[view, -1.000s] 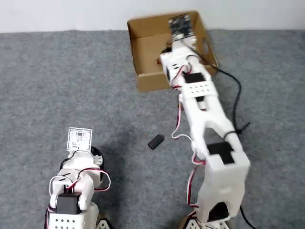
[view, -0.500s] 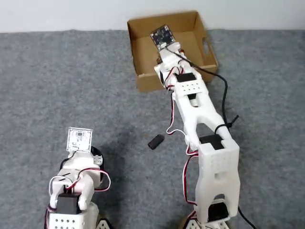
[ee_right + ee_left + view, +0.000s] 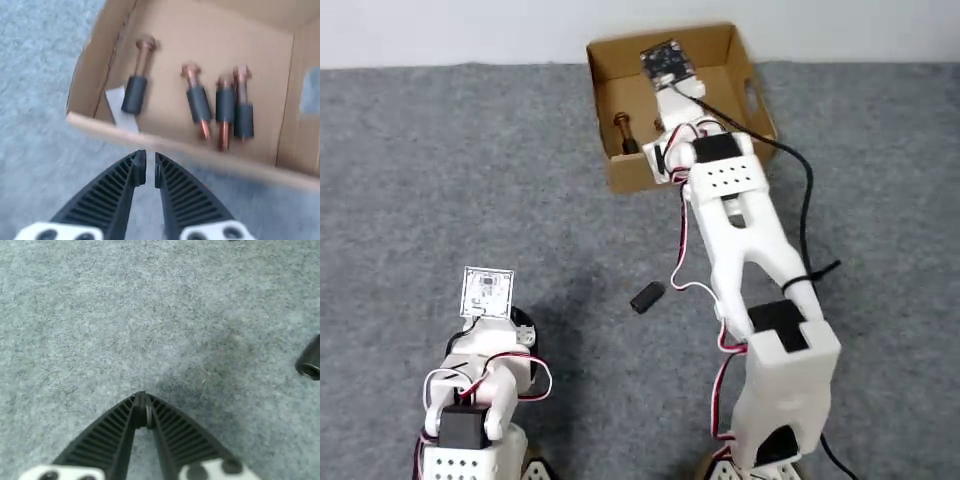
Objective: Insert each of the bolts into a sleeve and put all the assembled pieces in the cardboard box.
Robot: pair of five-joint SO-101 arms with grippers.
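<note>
Right gripper (image 3: 150,169) barely parted, empty, at the cardboard box (image 3: 170,35) wall; four assembled pieces (image 3: 199,102) just ahead. Left gripper (image 3: 143,407) pressed together over the table (image 3: 100,315).

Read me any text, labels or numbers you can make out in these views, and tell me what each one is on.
No text can be read in any view.
On the white board on the left arm: faint marks, too small to read.
On the dark board above the cardboard box: too small to read.
On the pale patch on the box's inner wall: blurred, unreadable.
On the white strip inside the box: no print visible.
</note>
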